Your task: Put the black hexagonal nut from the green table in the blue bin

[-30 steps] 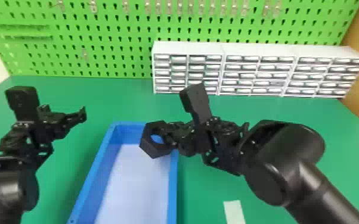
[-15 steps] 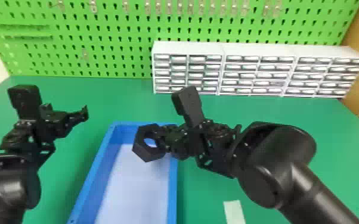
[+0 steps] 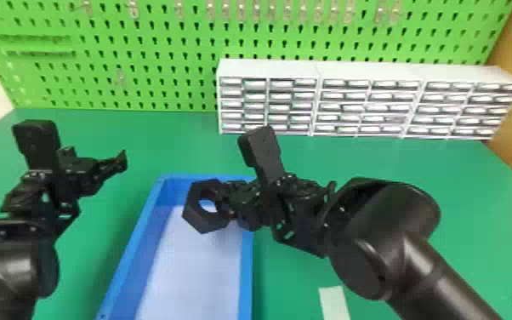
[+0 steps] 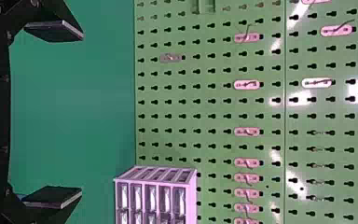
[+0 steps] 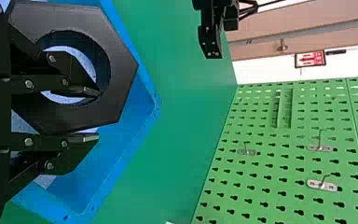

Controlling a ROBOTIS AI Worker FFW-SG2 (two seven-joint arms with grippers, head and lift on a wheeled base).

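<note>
The green table [image 3: 174,142] spreads under everything, and the green pegboard [image 3: 161,55] stands upright along its far side. In front of the board, toward the right, a row of white drawers [image 3: 368,104] sits on the table. The right arm [image 3: 385,242] comes in from the lower right of the head view, and the left arm [image 3: 8,266] from the lower left. The blue bin [image 3: 134,240] lies on the table between them, its floor pale, its near end cut off by the view's bottom edge. The right gripper [image 3: 225,200] is over the far part of the bin and grasps the black nut. In the right wrist view one finger [image 5: 86,91] passes into the nut's hole and the other lies outside, with the ring's wall between them. The left gripper [image 3: 122,161] is left of the bin, above the table, its hand released and empty; the left wrist view shows its two fingers [image 4: 56,30] wide apart. The nut [image 3: 193,208] is held above the bin's floor, below the rim or above it I cannot tell. A pale strip [image 3: 334,304] lies right of the bin, and small hooks [image 3: 132,9] dot the board.
</note>
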